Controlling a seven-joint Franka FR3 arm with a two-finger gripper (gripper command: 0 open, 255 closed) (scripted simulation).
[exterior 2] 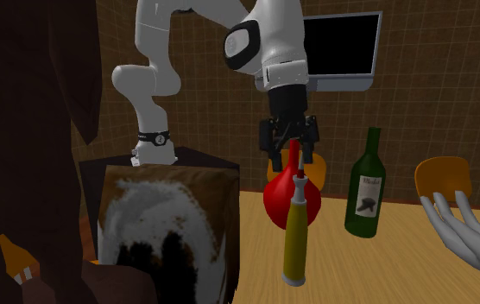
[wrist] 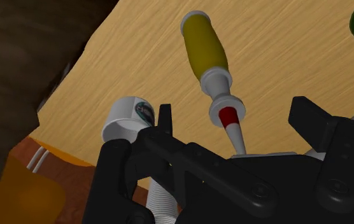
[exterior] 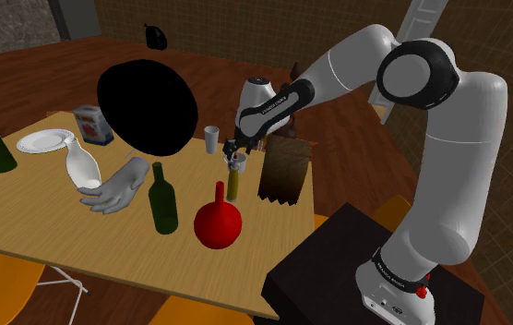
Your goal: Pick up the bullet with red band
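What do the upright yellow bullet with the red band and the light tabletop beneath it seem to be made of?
Yellow bullet with red band: smooth, faintly glossy body, grey neck; painted metal or plastic, unclear. Light tabletop: matte wood, judging by its streaked grain.

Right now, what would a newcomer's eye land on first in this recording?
The open gripper hangs just over the upright bullet, yellow-bodied with a red band below its white tip. Beside it a bright red flask stands out. A large flat-black round shape sits at the back of the table in the shoulder view.
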